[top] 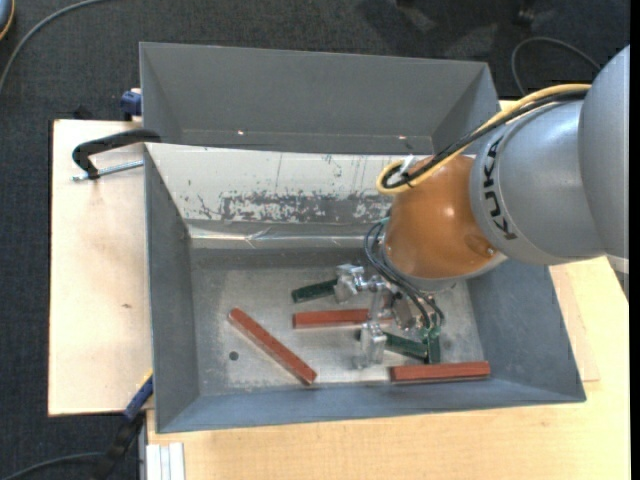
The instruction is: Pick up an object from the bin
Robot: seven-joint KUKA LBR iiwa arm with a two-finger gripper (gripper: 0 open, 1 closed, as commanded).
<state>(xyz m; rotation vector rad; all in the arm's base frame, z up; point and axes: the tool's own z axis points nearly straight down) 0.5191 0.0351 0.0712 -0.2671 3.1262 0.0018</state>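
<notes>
My gripper (359,314) is low in the bin's middle, right of centre, with its two metal fingers spread, one toward the back and one toward the front. A short red-brown bar (325,319) lies flat on the floor, and its right end reaches into the gap between the fingers without either finger pressing on it. A dark green stick (314,291) lies just behind that bar, touching the rear finger's side. Another dark green piece (411,346) sits right of the front finger, partly hidden under the wrist.
A long red-brown bar (271,345) lies diagonally at the front left. Another red-brown bar (440,371) rests along the front wall at the right. The arm's orange cover hangs over the bin's right half.
</notes>
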